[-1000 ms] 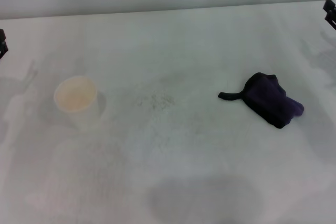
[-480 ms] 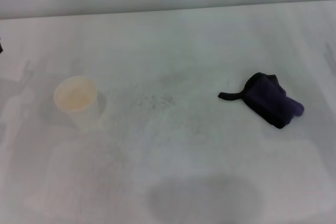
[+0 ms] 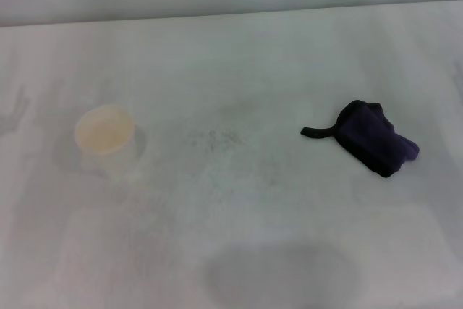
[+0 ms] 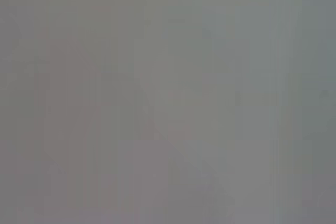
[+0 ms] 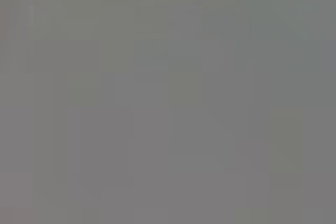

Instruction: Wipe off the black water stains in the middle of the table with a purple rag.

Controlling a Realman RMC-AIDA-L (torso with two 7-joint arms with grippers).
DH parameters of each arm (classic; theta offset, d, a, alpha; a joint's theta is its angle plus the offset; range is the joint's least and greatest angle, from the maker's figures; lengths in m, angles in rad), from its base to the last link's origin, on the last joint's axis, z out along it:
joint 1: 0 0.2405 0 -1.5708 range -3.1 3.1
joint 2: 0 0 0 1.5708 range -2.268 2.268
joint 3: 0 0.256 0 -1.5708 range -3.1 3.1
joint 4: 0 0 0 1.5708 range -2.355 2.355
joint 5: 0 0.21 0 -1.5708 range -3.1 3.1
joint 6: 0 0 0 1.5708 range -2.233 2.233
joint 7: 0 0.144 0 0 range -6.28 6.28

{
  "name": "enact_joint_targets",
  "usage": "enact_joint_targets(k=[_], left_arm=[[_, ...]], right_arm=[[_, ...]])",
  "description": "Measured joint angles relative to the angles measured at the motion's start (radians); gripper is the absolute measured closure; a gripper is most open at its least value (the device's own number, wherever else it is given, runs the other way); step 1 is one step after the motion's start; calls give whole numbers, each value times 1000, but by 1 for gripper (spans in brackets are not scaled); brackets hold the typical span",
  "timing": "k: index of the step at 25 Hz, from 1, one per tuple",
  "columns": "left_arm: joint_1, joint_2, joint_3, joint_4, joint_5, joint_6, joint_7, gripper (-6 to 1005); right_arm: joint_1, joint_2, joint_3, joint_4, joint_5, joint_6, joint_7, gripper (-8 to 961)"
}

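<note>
The purple rag [image 3: 376, 137] lies bunched on the right part of the white table [image 3: 289, 56], with a thin dark strip sticking out toward the middle. No round black blot shows anywhere; only a faint grey speckled smudge [image 3: 214, 137] marks the middle of the table. Neither gripper is in the head view. Both wrist views show only plain grey, with no object or finger to make out.
A white paper cup [image 3: 105, 140] stands upright on the left part of the table. The table's far edge [image 3: 231, 12] runs across the top of the head view. A soft grey shadow [image 3: 282, 274] lies near the front edge.
The dark gripper parts seen at the far left and far right edges one second ago have left the head view. The rag and the cup have not moved.
</note>
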Motion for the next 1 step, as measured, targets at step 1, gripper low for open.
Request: enact_joint_targets(k=[1], left_arm=[[-1,-1,0,-7,-10,-6,-1,115]], right_arm=[[-1,0,0,1,14,5,0,289]])
